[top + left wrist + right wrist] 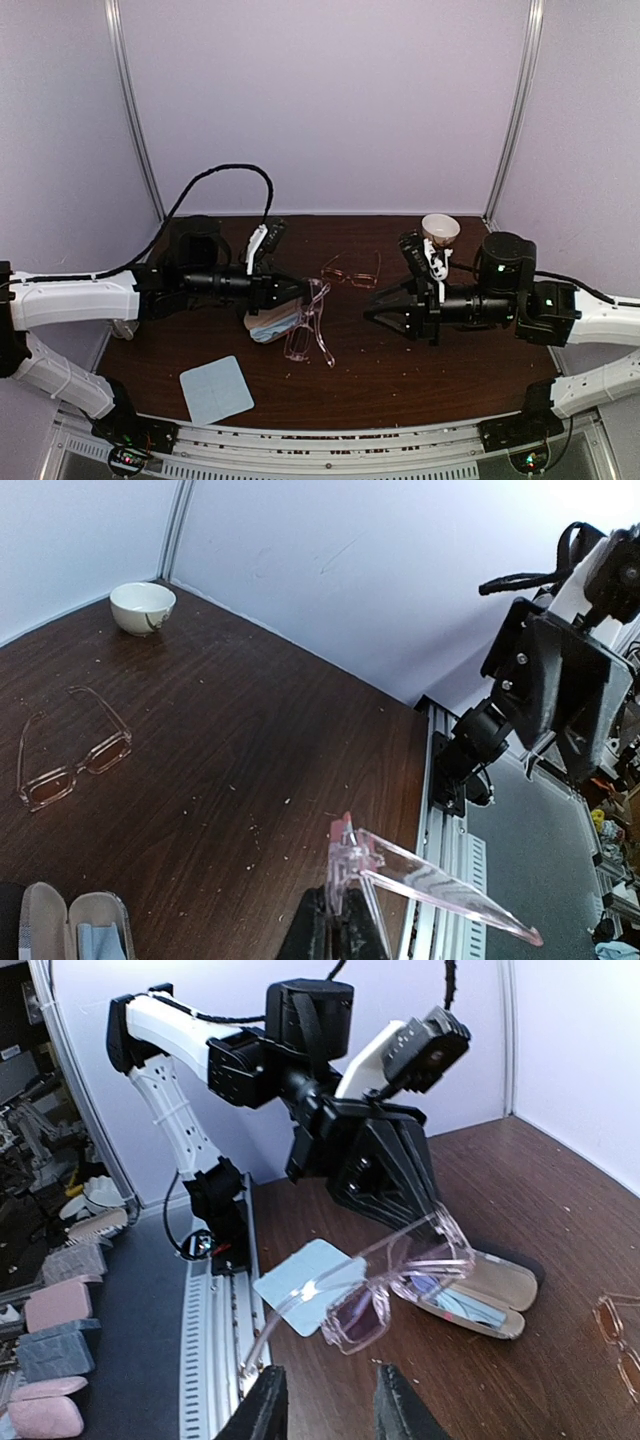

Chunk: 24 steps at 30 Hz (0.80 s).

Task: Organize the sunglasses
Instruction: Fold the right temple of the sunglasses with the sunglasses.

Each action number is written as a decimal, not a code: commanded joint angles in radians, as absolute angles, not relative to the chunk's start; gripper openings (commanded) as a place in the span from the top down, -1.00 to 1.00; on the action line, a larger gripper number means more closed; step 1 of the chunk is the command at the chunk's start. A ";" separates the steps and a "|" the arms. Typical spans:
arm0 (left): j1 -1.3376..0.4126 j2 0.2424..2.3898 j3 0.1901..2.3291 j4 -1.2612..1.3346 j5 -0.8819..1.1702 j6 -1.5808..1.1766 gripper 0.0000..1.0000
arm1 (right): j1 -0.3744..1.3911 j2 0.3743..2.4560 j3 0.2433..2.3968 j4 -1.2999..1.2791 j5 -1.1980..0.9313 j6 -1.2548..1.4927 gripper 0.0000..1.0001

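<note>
The left end effector (300, 292) is closed on one pair of sunglasses (303, 335), just above the open case (262, 326) at the counter's middle. The right end effector (325, 1400) is open and empty. The other pair (352, 270) lies nearer the far edge. I would fold the sticking-out temple first, then lower slowly.

Top external: high behind the bases, looking down and forward over the whole brown table (400, 370).
Left wrist: low and close, facing across to the right arm (560, 680).
Right wrist: low, facing the left arm (300, 1070).
Shared by all three: held pink-clear glasses (303, 330), flat-lying pair (352, 271).
</note>
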<state>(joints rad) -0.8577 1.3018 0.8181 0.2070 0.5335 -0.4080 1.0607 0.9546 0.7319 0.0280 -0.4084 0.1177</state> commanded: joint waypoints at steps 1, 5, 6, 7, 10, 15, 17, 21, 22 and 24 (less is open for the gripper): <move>-0.861 1.314 0.877 0.227 0.530 -0.372 1.00 | 1.079 1.030 0.795 0.182 -0.548 0.224 0.42; -0.863 1.324 0.903 0.229 0.534 -0.381 1.00 | 1.115 1.135 0.822 0.308 -0.568 0.257 0.46; -0.865 1.325 0.909 0.221 0.527 -0.383 1.00 | 1.121 1.165 0.829 0.344 -0.573 0.267 0.47; -0.866 1.325 0.915 0.215 0.523 -0.382 1.00 | 1.127 1.194 0.836 0.379 -0.577 0.275 0.49; -0.872 1.318 0.923 0.212 0.527 -0.394 1.00 | 1.136 1.284 0.859 0.438 -0.586 0.282 0.51; -0.880 1.296 0.924 0.223 0.551 -0.431 1.00 | 1.134 1.391 0.885 0.494 -0.572 0.233 0.52; -0.880 1.285 0.918 0.245 0.577 -0.456 1.00 | 1.130 1.432 0.904 0.502 -0.583 0.212 0.52; -0.881 1.269 0.909 0.276 0.635 -0.496 1.00 | 1.115 1.500 0.955 0.503 -0.628 0.195 0.51; -0.881 1.263 0.906 0.279 0.642 -0.500 1.00 | 1.108 1.508 0.966 0.495 -0.636 0.192 0.51; -0.881 1.251 0.897 0.286 0.650 -0.505 1.00 | 1.101 1.513 0.974 0.481 -0.644 0.183 0.51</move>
<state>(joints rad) -0.8764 1.2949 0.8940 0.2104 0.5884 -0.4660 1.1194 1.5055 0.9298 0.4519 -0.6041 0.2138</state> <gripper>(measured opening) 0.031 0.244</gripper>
